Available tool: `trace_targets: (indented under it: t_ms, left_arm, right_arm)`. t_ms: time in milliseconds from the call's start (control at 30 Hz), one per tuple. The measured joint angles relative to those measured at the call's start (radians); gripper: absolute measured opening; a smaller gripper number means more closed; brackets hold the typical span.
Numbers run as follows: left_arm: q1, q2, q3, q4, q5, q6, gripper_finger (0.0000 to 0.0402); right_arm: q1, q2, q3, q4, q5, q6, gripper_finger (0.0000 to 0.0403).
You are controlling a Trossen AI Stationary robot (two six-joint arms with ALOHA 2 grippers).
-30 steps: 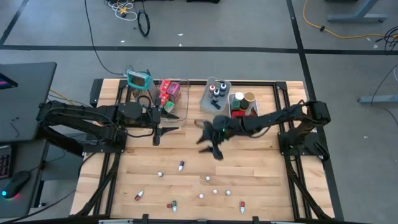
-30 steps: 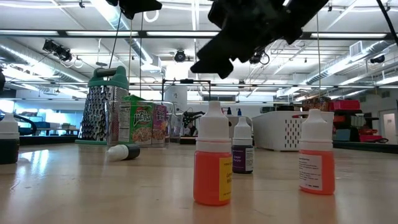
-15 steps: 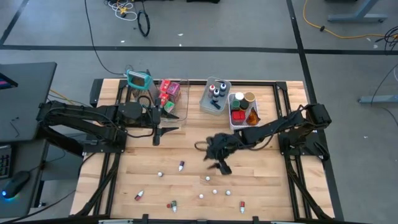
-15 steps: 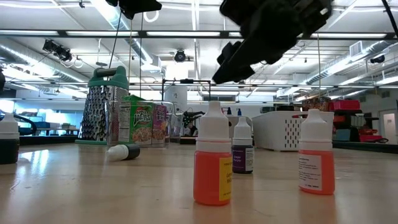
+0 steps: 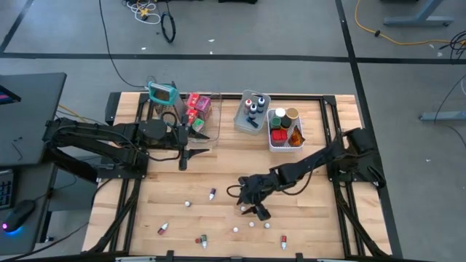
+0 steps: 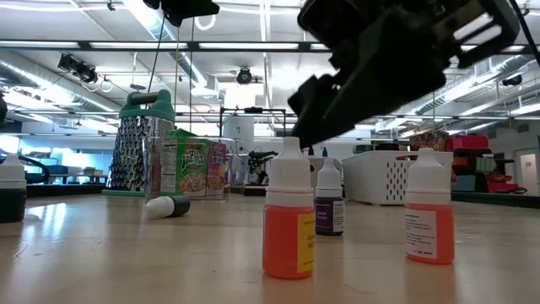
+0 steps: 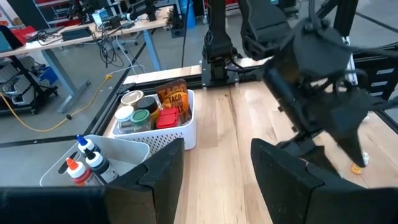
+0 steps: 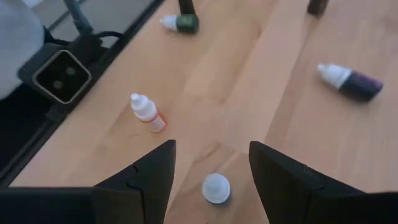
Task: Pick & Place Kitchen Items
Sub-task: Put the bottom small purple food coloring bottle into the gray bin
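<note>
Now your right gripper [image 5: 256, 207] hangs low over the near-centre of the table [image 5: 306, 196], fingers parted, nothing between them — a white-capped bottle [image 8: 216, 188] stands upright just under the gap. The left gripper [image 5: 186, 150] waits at the far left, beside the clear bin [image 5: 213, 116], also parted and empty.

Loose bottles lie scattered along the near edge: a purple one [image 5: 212, 193] on its side left of the gripper, a red one [image 5: 163, 228] further left and nearer, a green one [image 5: 203, 239] near it, another red [image 5: 283, 239] to the right. The grey bin [image 5: 245, 124] and white bin [image 5: 277, 144] at the far side already hold bottles and jars.

Handling, as a guess: these droppers look light, small plastic, smooth-sided — easy to tip or squirt out of a pinch. Take the target across the body below the cap; the cap looks narrower, so a grip there would be less sure. Centre it well before you close; an off-centre touch from one finger would likely knock it over and let it roll.

Grater [image 5: 162, 93] at the far left — leave it.
</note>
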Motion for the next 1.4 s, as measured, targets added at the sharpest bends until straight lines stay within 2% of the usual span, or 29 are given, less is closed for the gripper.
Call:
trace_targets:
  t_ms: [133,400,633,767,1033,1167,1300,1400]
  left_arm:
    - [0.0,0.0,0.0,-0.003,0.0,0.0,0.0194]
    - [0.0,0.0,0.0,-0.007,0.003,-0.023,0.0194]
    - [0.0,0.0,0.0,-0.006,0.003,-0.026,0.0194]
    - [0.0,0.0,0.0,-0.006,0.003,-0.027,0.0194]
    - [0.0,0.0,0.0,-0.006,0.003,-0.027,0.0194]
    - [0.0,0.0,0.0,-0.006,0.003,-0.027,0.0194]
    - [0.0,0.0,0.0,-0.006,0.003,-0.027,0.0194]
    - [0.0,0.0,0.0,-0.006,0.003,-0.027,0.0194]
  right_arm:
    - [-0.001,0.025,0.0,0.018,0.002,0.051,0.0214]
    - [0.001,0.076,0.0,0.026,-0.029,0.055,0.0214]
    - [-0.001,0.096,0.0,0.027,-0.017,0.02,0.0209]
    - [-0.002,0.096,0.0,0.037,-0.017,0.005,0.0183]
    - [-0.017,0.096,0.0,0.033,-0.027,0.047,0.0094]
    - [-0.036,0.096,0.0,0.085,0.039,0.07,0.006]
    - [-0.069,0.096,0.0,0.147,0.144,0.104,0.0062]
    - [-0.109,0.077,0.009,0.154,0.288,0.112,0.0078]
